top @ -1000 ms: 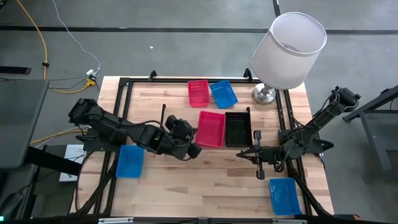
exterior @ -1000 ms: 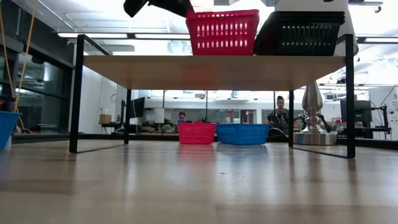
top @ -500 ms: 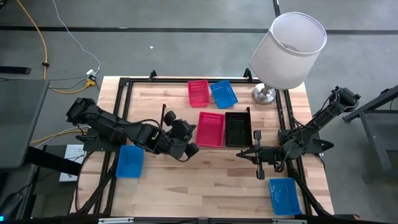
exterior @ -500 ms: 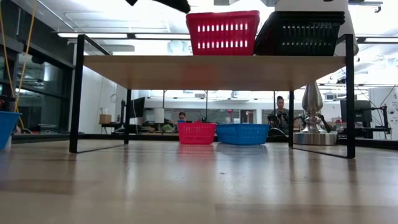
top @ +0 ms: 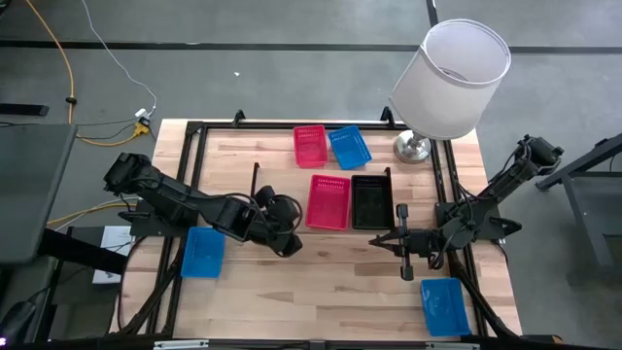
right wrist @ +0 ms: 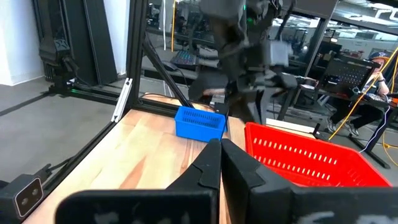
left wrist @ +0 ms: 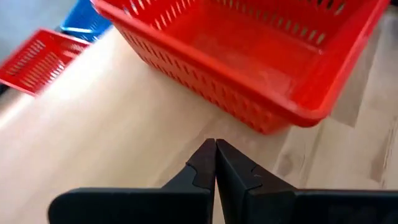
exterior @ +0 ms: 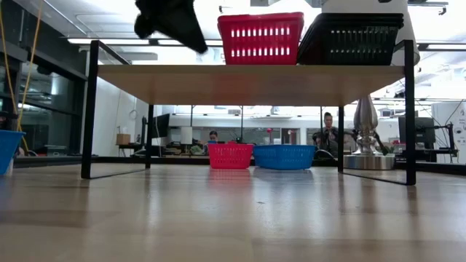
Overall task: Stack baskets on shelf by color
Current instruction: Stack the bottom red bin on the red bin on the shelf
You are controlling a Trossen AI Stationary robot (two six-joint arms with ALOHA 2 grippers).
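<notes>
A red basket (top: pixel 328 201) and a black basket (top: pixel 371 201) sit side by side on the light wood shelf top (exterior: pixel 247 84). Another red basket (top: pixel 310 146) and a blue basket (top: pixel 349 146) rest on the table behind the shelf. Two more blue baskets lie near the left edge (top: pixel 202 251) and at the near right corner (top: pixel 444 304). My left gripper (top: pixel 292 241) (left wrist: pixel 215 149) hovers shut just left of the shelf's red basket (left wrist: pixel 249 56), touching nothing. My right gripper (top: pixel 374 240) (right wrist: pixel 220 148) waits shut, near the black basket, pointing left.
A lamp with a white shade (top: pixel 452 78) stands on its metal base (top: pixel 413 148) at the far right corner. Black frame bars (top: pixel 194 146) run around the table. Bare wood lies on the shelf's left part (top: pixel 277 190) and along the near side (top: pixel 330 282).
My left gripper has drawn back from the red basket on the shelf toward the table's left. In the low view it rose first, then came down lower, left of the basket. The red basket has stayed in place on the shelf.
</notes>
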